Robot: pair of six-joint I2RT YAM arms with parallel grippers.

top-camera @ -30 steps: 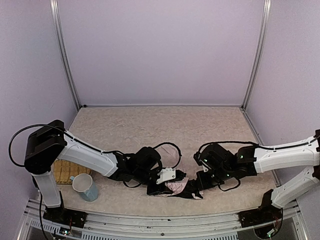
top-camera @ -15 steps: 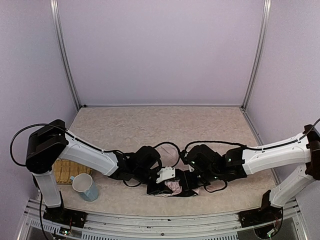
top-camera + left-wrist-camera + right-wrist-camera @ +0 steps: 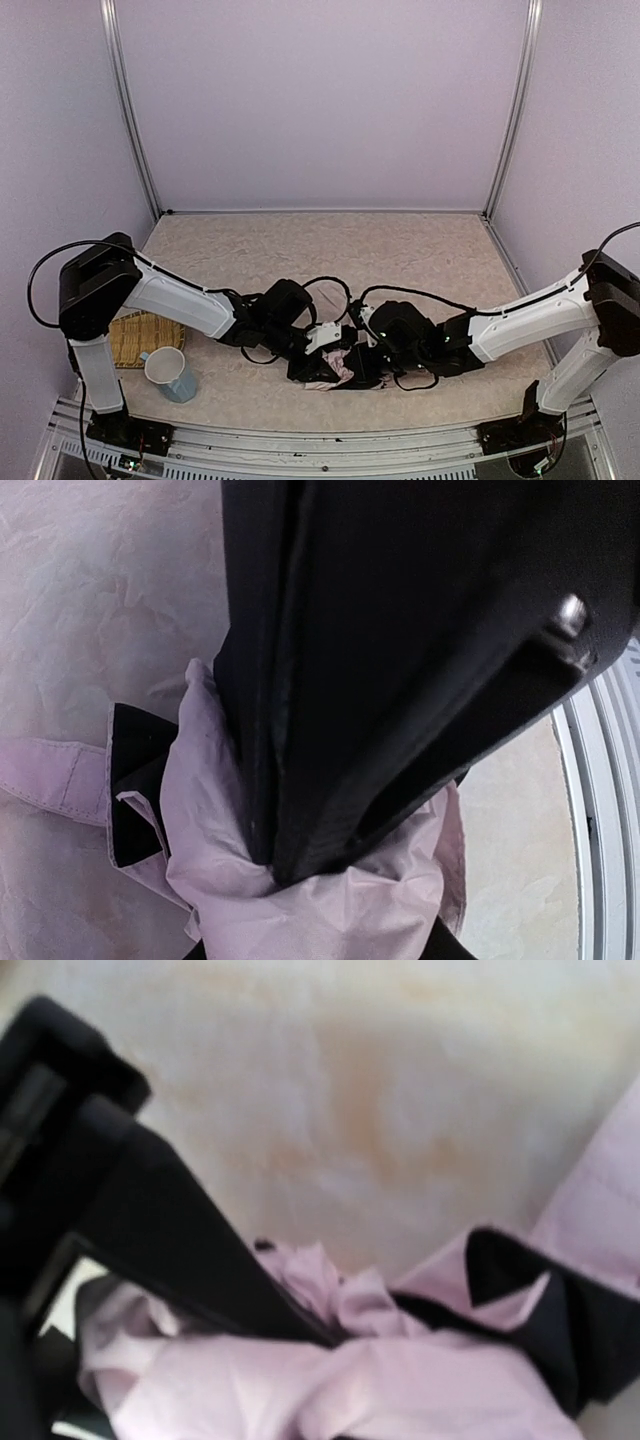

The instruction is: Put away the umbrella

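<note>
From above, the umbrella (image 3: 338, 372) lies crumpled on the counter (image 3: 300, 250) near its front edge, between the left gripper (image 3: 318, 362) and the right gripper (image 3: 368, 358), both down on it. In the left wrist view, the left jaws pinch bunched pink fabric, with black lining beside it. In the right wrist view, pink folds lie under a dark finger (image 3: 170, 1240), and those jaws are pressed together.

Legible markings: none.
I found no text, label, brand, number or sign that I could read in my three views; my right wrist view was blurred.
</note>
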